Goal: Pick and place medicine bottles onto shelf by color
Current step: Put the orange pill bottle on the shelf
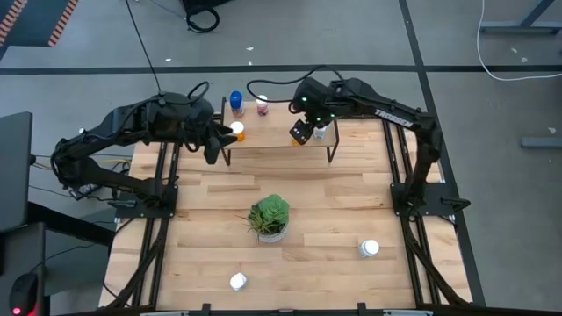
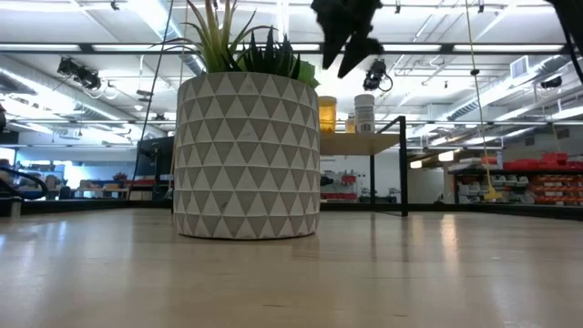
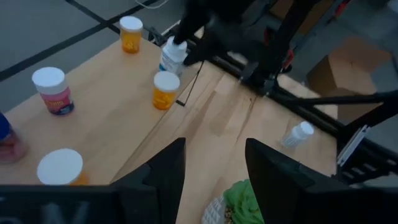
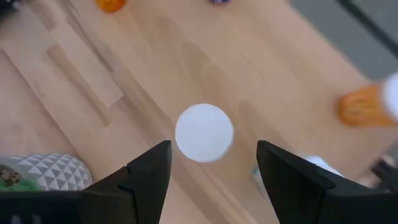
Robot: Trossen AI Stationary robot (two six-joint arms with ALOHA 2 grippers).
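Shelf (image 1: 279, 151) at the far edge of the table (image 1: 211, 211), partly stocked.

- Count on the shelf, from the left wrist view: six medicine bottles. Three orange (image 3: 165, 90), one pinkish (image 3: 53, 91), one blue (image 1: 235, 99), one white (image 3: 173, 55).
- Left on the table: two white-capped bottles at the near side, one lying to the right (image 1: 369, 248), one near centre (image 1: 237, 281). Total eight.
- One potted plant (image 1: 269, 217) at mid-table.
- Right gripper (image 4: 211, 149) hovers over an orange bottle's cap at the shelf's right part, jaws spread, grasping nothing.
- Left gripper (image 3: 214, 146) waits by the shelf's left end, jaws apart and empty.
- Judgement: about three quarters done. Orange bottles look scattered, so colour grouping may need tidying.
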